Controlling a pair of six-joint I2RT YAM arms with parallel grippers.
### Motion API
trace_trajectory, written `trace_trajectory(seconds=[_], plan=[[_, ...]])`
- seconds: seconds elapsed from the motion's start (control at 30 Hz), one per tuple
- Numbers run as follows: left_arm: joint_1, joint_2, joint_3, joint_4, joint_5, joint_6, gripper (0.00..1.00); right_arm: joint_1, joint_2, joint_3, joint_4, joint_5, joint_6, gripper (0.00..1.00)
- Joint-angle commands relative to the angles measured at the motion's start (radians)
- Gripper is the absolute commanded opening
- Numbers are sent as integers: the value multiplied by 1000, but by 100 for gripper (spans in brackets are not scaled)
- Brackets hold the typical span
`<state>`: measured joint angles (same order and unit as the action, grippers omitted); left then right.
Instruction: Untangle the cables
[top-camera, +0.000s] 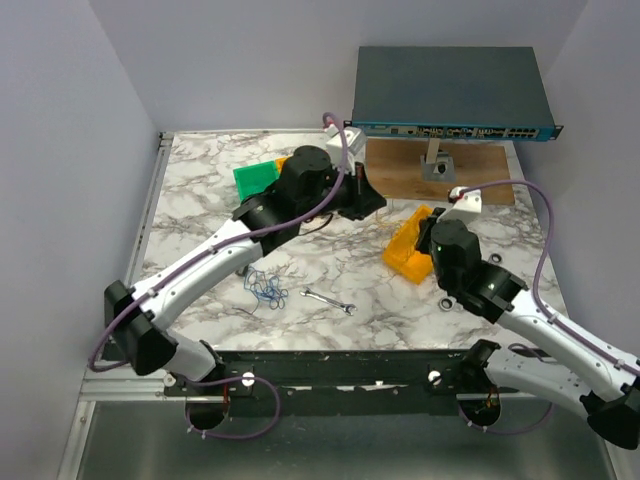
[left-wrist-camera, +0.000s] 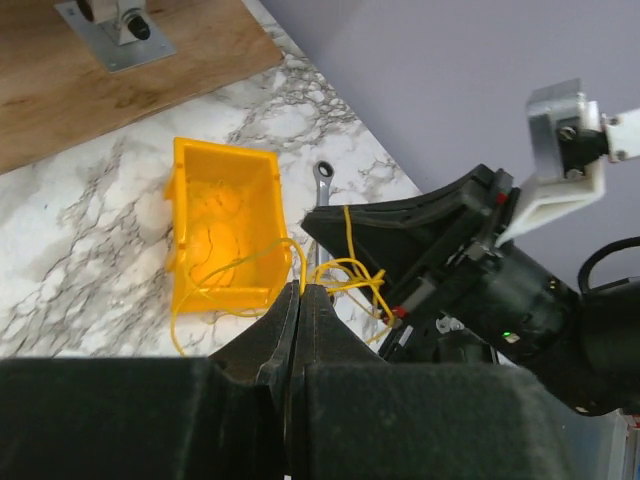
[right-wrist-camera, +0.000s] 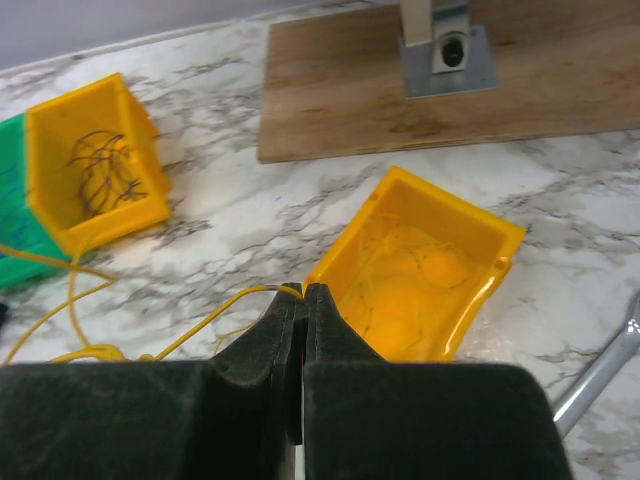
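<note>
Marbled table (top-camera: 200, 200) looks smooth, faintly glossy. Board (right-wrist-camera: 350, 90) at twelve o'clock is matt grained wood, its bracket (right-wrist-camera: 447, 50) dull grey metal. Bin (right-wrist-camera: 455, 203) glossy yellow plastic, cable (right-wrist-camera: 262, 291) smooth-coated, and wrench (right-wrist-camera: 600, 370) at four o'clock shiny metal.

Nothing written can be read in any view. The dark network switch (top-camera: 450, 85) at the far edge of the tabletop (top-camera: 200, 195) carries tiny markings along its blue front strip of ports, but they are too small to make out.
</note>
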<state>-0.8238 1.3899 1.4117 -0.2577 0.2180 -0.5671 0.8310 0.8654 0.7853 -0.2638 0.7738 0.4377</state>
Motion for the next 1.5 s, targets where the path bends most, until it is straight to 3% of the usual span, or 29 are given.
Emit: trace_trajectory(seconds=[0.0, 0.27, 0.6, 0.83, 1.07, 1.47], plan=[[-35, 147, 97, 53, 43, -13, 0, -116, 71, 27, -11, -104, 6, 1], [-80, 349, 164, 147, 55, -25, 0, -273, 178, 27, 65, -177, -13, 1], [-112, 613, 378, 115, 133, -49, 0, -452, 266, -2, 180, -285, -9, 1], [-78, 746, 405, 107, 118, -81, 0, -482, 389, -33, 309, -319, 27, 1], [-66, 856, 529, -22, 91, -65, 0, -532, 496, 31, 316, -377, 76, 1], [-68, 897, 517, -89, 47, -38, 0, -539, 562, 39, 334, -411, 108, 1]])
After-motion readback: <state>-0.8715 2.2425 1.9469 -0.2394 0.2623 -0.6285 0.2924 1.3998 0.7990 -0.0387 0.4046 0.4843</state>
